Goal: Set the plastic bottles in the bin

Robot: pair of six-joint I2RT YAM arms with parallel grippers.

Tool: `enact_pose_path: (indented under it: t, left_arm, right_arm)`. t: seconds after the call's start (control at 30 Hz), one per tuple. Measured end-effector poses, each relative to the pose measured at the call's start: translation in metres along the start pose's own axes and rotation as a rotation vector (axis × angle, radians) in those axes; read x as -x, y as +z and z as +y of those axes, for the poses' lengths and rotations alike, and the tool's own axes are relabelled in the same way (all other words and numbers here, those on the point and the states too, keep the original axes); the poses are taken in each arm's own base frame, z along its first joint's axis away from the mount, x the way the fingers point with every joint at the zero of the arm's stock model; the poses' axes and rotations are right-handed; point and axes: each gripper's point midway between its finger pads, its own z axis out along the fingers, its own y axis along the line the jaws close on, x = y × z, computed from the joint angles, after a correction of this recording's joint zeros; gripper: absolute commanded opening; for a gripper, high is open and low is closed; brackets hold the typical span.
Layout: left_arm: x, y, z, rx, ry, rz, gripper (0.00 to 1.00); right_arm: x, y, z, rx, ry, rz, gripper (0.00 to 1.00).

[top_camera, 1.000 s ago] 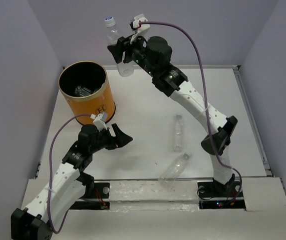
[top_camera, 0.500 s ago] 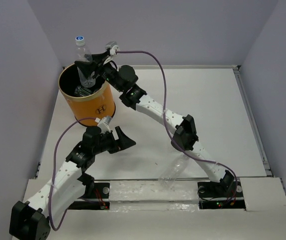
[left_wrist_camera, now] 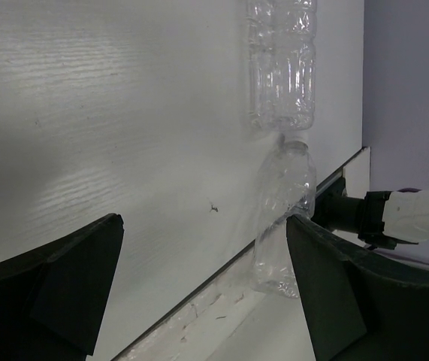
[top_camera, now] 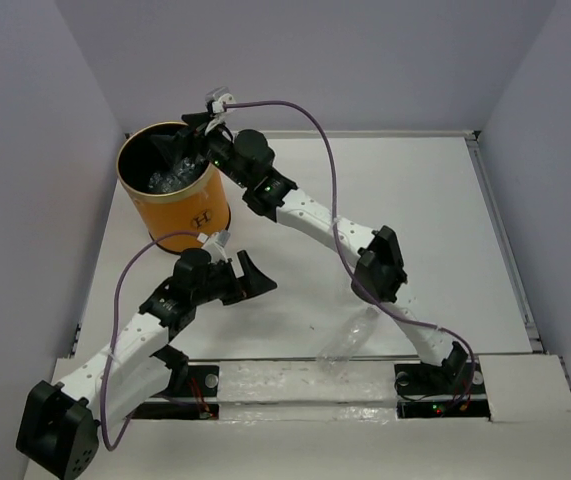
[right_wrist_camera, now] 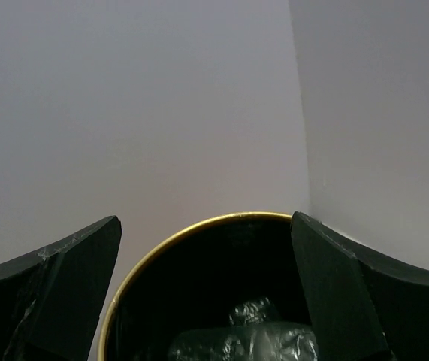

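Observation:
The orange bin (top_camera: 193, 212) stands at the back left, and several clear plastic bottles (top_camera: 170, 178) lie inside it. My right gripper (top_camera: 187, 143) hangs open over the bin's far right rim with nothing between its fingers. In the right wrist view the bin's gold rim (right_wrist_camera: 170, 243) and the crinkly bottles (right_wrist_camera: 252, 340) lie below the open right gripper (right_wrist_camera: 206, 289). My left gripper (top_camera: 243, 278) stands open and empty low over the table in front of the bin. Ahead of the left gripper (left_wrist_camera: 205, 289) a bottle (left_wrist_camera: 282, 60) lies on the table, with another bottle (left_wrist_camera: 280, 226) by the front edge.
The right arm (top_camera: 365, 255) stretches diagonally over the middle of the table and covers part of a bottle (top_camera: 345, 340) near the front edge. Grey walls close in the left, back and right sides. A raised rail (top_camera: 500, 230) runs along the table's right edge.
The right gripper carried a bottle leftwards over the bin, opened, and the bottle now lies inside. The left gripper shifted slightly to the right and opened a little wider.

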Motion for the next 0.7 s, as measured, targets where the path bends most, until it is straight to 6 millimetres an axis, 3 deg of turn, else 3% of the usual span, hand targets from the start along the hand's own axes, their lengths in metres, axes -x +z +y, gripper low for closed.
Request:
enact_pose_path:
  t: [0.17,0.27,0.3,0.33,0.4,0.47,0.5,0.53,0.6,0.67,0.7]
  left_arm:
    - [0.005,0.013,-0.015,0.012,0.03,0.014,0.99]
    - [0.011,0.025,-0.037,0.003,0.08,0.01,0.99]
    - [0.012,0.03,-0.045,0.004,0.102,0.01,0.99]
    - [0.013,0.035,-0.053,0.003,0.12,0.009,0.99]
    - [0.018,0.053,-0.073,-0.003,0.167,0.012,0.99]
    - [0.013,0.071,-0.083,0.009,0.201,0.036,0.99]
    - [0.012,0.081,-0.086,0.016,0.216,0.045,0.99]
    - [0.01,0.091,-0.091,0.023,0.234,0.058,0.99]
    - [0.0,0.114,-0.099,0.033,0.27,0.095,0.99]
    - [-0.011,0.139,-0.107,0.044,0.312,0.131,0.99]
    - [-0.014,0.147,-0.11,0.045,0.325,0.141,0.99]
  right_arm:
    - [0.022,-0.034,0.001,-0.047,-0.03,0.118,0.99]
    - [0.054,-0.096,-0.002,-0.132,-0.029,0.184,0.97]
    - [0.072,-0.119,-0.006,-0.179,-0.03,0.172,0.97]
    - [0.077,-0.146,-0.014,-0.245,-0.024,0.182,0.96]
    - [0.114,-0.201,-0.023,-0.352,0.001,0.153,0.92]
    - [0.132,-0.249,-0.037,-0.456,0.034,0.132,0.9]
    - [0.141,-0.291,-0.052,-0.547,0.058,0.119,0.9]
    - [0.139,-0.326,-0.063,-0.627,0.079,0.128,0.89]
    - [0.128,-0.378,-0.082,-0.763,0.117,0.148,0.88]
    - [0.106,-0.433,-0.09,-0.869,0.148,0.212,0.87]
    - [0.097,-0.451,-0.092,-0.903,0.164,0.24,0.87]
